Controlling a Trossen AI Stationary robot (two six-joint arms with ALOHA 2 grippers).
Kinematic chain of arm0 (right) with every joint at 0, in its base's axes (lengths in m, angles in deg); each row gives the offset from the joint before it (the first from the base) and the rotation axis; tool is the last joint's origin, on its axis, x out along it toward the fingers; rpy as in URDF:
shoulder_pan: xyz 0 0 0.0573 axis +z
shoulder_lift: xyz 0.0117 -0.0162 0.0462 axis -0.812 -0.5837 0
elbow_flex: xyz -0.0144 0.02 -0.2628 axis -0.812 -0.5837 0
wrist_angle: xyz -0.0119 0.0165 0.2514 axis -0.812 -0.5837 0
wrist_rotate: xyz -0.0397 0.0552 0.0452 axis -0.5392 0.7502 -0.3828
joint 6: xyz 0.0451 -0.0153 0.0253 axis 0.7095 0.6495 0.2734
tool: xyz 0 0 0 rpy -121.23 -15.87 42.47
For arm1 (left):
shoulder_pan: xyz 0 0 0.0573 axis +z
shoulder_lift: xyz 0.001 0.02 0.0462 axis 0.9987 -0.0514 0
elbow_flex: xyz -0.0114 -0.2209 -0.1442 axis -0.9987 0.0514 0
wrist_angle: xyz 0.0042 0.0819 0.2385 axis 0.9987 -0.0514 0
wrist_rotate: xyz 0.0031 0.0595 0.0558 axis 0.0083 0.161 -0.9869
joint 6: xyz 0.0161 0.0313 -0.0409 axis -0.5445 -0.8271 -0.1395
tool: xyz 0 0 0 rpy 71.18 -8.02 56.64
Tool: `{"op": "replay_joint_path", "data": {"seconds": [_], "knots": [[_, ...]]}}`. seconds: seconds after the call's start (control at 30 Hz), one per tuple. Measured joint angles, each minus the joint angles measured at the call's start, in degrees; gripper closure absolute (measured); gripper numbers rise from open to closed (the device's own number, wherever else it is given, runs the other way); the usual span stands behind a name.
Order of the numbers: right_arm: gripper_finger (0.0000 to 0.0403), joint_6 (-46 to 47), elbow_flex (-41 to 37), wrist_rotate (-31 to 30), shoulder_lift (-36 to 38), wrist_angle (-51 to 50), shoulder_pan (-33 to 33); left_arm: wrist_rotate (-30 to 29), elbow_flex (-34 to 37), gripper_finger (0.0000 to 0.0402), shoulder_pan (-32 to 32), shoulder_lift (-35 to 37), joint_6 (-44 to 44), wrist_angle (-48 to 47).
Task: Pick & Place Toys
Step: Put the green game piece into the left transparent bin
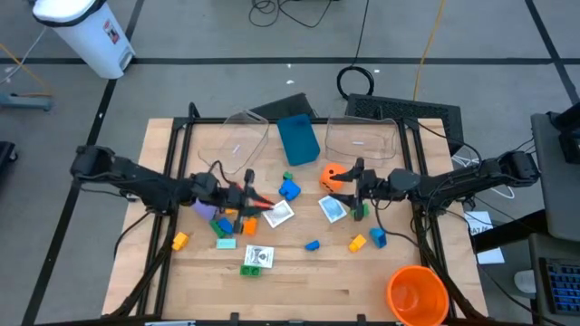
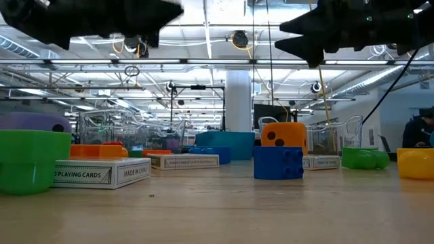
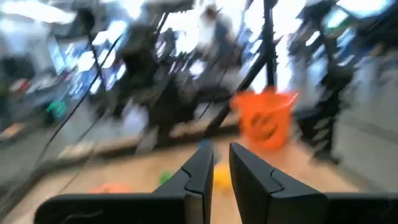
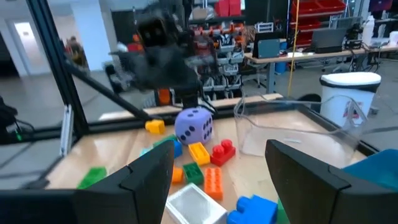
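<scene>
- My right claw (image 4: 221,168): fingers apart, nothing between them, hanging above the wooden counter (image 1: 308,290) near the orange dotted die (image 1: 333,173).
- My left claw (image 1: 246,195): fingers together; whether they pinch anything, I cannot tell.
- Toys lie loose mid-counter: purple dotted die (image 4: 194,125), red studded plastic brick (image 4: 222,151), orange studded brick (image 4: 213,182), blue brick (image 1: 289,189), white picture cards (image 1: 333,209).
- Two clear plastic tubs (image 1: 362,138) and a blue box (image 1: 297,139) stand at the far edge; big orange cup (image 1: 417,293) at the near right corner.
- Step, as I judge it: the right is between picks. Next: choose one toy, lower over it, close.
- Pose: both arms reach inward from the counter's sides, wrists roughly level, claws raised.
</scene>
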Motion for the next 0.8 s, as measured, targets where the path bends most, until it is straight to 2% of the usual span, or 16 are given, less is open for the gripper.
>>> {"op": "replay_joint_path", "data": {"seconds": [0.23,0.37,0.57,0.8], "knots": [[0.0153,-1.5,0.0,-0.6,0.0,0.5,-0.3,-1.5,-0.1,0.0341,3.8,9.7,-0.4,-6.3],[0.0151,-1.6,0.0,-4.6,0.0,2.5,-0.8,-1.5,-0.1,0.0328,5.9,13.4,-0.8,-10.8],[0.0153,-3.7,0.0,-4.8,0.0,2.4,-1.9,-1.5,-0.1,0.0277,8.4,14.3,1.3,-14.8],[0.0154,-4.1,0.0,-4.6,0.0,1.5,-1.9,-1.5,-0.1,0.0201,9.6,10.5,1.8,-14.7]]}}
